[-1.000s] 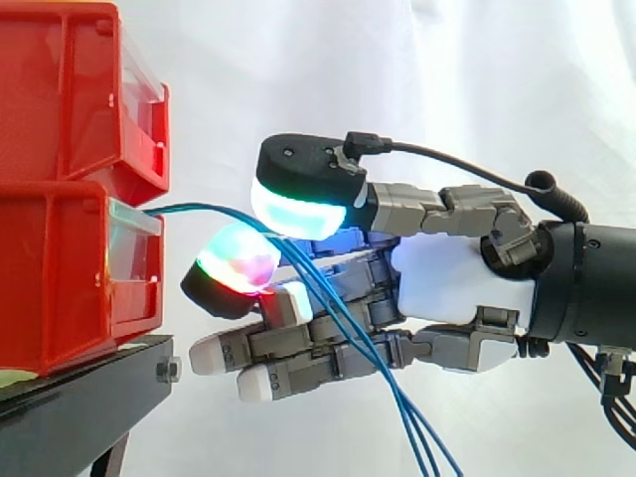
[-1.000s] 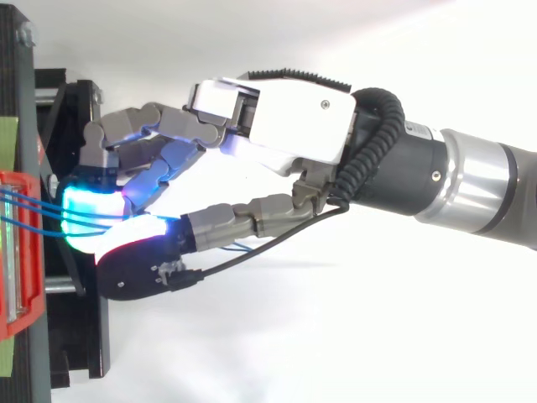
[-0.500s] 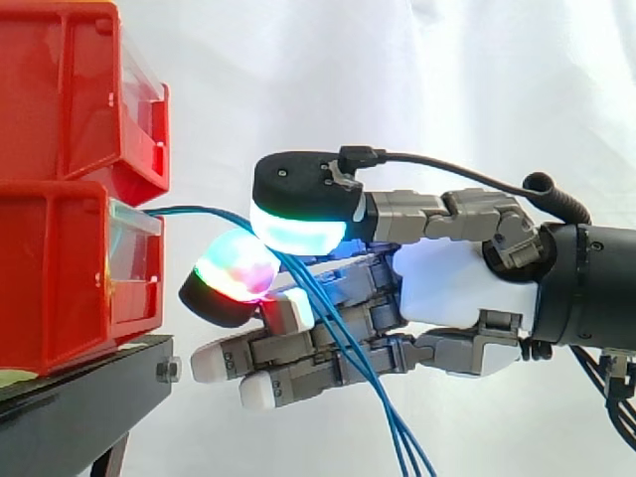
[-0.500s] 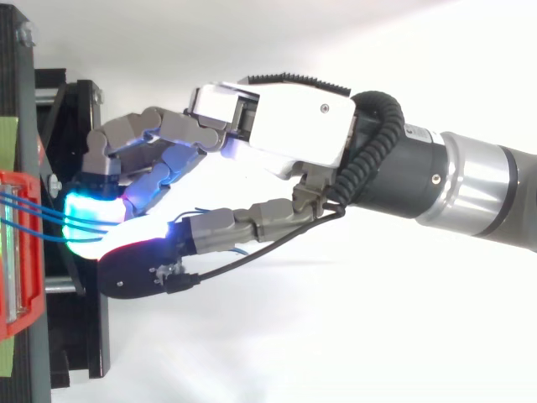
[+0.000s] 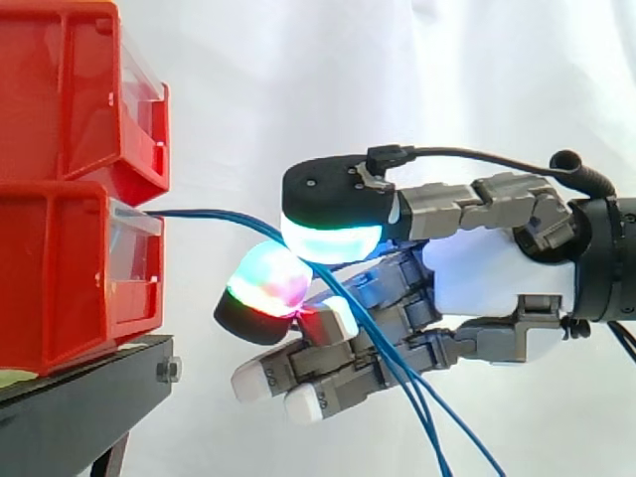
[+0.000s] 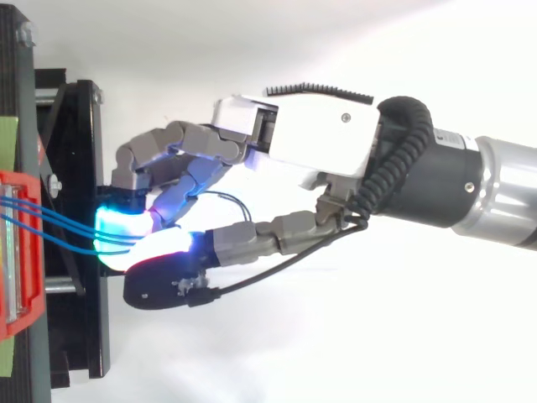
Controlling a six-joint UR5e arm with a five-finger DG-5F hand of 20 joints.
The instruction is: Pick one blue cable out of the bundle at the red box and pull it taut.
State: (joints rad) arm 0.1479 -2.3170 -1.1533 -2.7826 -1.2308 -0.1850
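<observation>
Thin blue cables [image 5: 211, 214] come out of the lower red box [image 5: 60, 268] and run right to my hand [image 5: 497, 273]. The thumb pad, glowing cyan-green, and a finger pad, glowing red-green, are closed together on the cables a short way from the box. From above, three blue strands [image 6: 50, 220] cross from the box front [image 6: 15, 252] into the pinch of the hand [image 6: 319, 143]. Past the pinch the strands hang down across the other curled fingers [image 5: 338, 378] and leave the bottom edge. How many strands are actually pinched, I cannot tell.
A second red box [image 5: 70, 99] is stacked on the lower one. Both stand on a black stand [image 5: 79, 407] at the left, with a white curtain behind. The arm [image 6: 487, 189] enters from the right.
My hand has drawn back to the right, away from the box, with its pads still closed on the cables. The stretch between box and pinch is longer and straighter.
</observation>
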